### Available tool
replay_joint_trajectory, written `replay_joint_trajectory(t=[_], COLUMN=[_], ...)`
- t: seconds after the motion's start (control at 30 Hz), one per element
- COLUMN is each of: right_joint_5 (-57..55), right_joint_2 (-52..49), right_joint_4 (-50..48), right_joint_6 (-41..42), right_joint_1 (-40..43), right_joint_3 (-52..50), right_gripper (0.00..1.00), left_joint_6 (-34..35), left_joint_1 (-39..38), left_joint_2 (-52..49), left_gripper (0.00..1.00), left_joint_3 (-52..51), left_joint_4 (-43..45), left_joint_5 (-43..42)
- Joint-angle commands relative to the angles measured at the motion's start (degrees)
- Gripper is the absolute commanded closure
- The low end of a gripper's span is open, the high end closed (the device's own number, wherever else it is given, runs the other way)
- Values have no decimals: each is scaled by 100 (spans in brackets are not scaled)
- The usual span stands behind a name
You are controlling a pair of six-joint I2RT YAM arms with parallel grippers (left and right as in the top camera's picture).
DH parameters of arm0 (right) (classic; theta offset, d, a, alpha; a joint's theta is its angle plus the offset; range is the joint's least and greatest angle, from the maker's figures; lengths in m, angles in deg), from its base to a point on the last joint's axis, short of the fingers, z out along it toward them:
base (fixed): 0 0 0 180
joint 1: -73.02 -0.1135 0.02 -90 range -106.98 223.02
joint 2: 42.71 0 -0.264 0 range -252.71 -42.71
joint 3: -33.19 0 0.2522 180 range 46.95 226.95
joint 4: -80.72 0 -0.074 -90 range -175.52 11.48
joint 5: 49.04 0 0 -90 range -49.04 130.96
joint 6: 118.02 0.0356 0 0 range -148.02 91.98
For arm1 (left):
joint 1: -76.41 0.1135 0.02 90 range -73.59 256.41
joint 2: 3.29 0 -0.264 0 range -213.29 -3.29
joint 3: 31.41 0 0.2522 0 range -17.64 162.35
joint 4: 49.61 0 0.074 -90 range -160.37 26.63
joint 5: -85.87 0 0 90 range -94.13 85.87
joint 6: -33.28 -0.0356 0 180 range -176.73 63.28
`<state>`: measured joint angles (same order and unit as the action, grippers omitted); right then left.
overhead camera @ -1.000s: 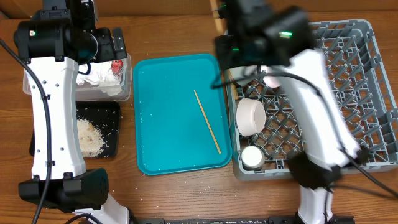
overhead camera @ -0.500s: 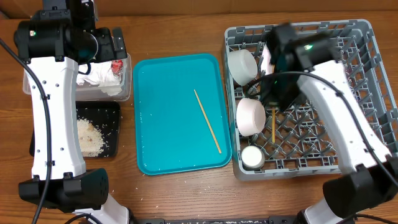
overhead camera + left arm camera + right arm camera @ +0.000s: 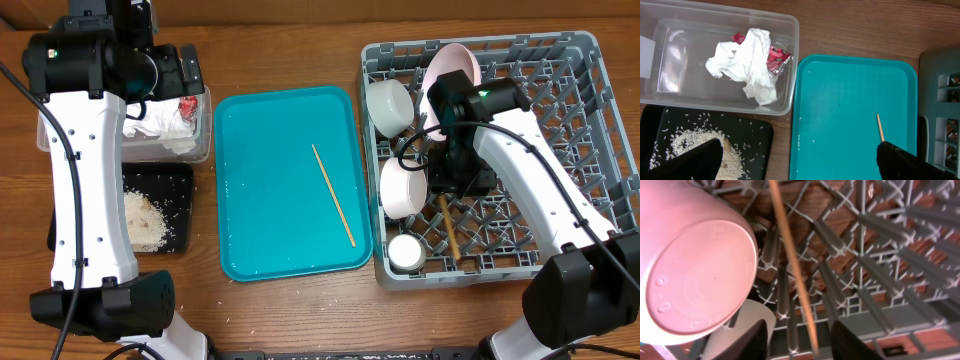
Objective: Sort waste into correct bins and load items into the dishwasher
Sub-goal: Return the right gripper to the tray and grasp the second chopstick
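Observation:
One wooden chopstick lies on the teal tray. The other chopstick lies tilted in the grey dish rack; in the right wrist view it runs between my spread fingers without being pinched. My right gripper is open low over the rack floor. The rack also holds two white bowls, a pink plate and a small white cup. My left gripper is open and empty above the clear tub and black tray.
The clear tub holds a crumpled white napkin and red wrappers. The black tray holds a pile of rice. A few rice grains dot the teal tray. Upright rack pegs surround my right gripper.
My right arm has swung from the rack's left edge down into the rack. The chopstick now lies tilted among the pegs with the fingers apart around it. The left arm has not moved.

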<state>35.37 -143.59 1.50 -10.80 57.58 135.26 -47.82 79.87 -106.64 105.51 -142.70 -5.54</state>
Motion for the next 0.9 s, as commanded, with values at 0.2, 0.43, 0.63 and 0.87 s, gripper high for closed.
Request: replay_joint_trajectory(t=[0.2, 0.43, 0.63, 0.87], right_joint_5=[297, 404, -118, -188], right_joint_2=[92, 9, -787, -1917], right_joint_4=[-116, -1401, -2114, -2288], right_joint_6=[-437, -686, -728, -844], right_joint_1=[-310, -1543, -2369, -2461], right_joint_3=[901, 1440, 1440, 1440], right_gripper=[55, 48, 48, 48], left_joint_6=[35, 35, 35, 35], left_joint_1=[-11, -11, -11, -11], left_joint_2=[-42, -42, -42, -42], left_gripper=[0, 0, 0, 0], left_joint_3=[74, 74, 74, 74], left_joint_4=[7, 7, 7, 7], left_joint_5=[35, 35, 35, 35])
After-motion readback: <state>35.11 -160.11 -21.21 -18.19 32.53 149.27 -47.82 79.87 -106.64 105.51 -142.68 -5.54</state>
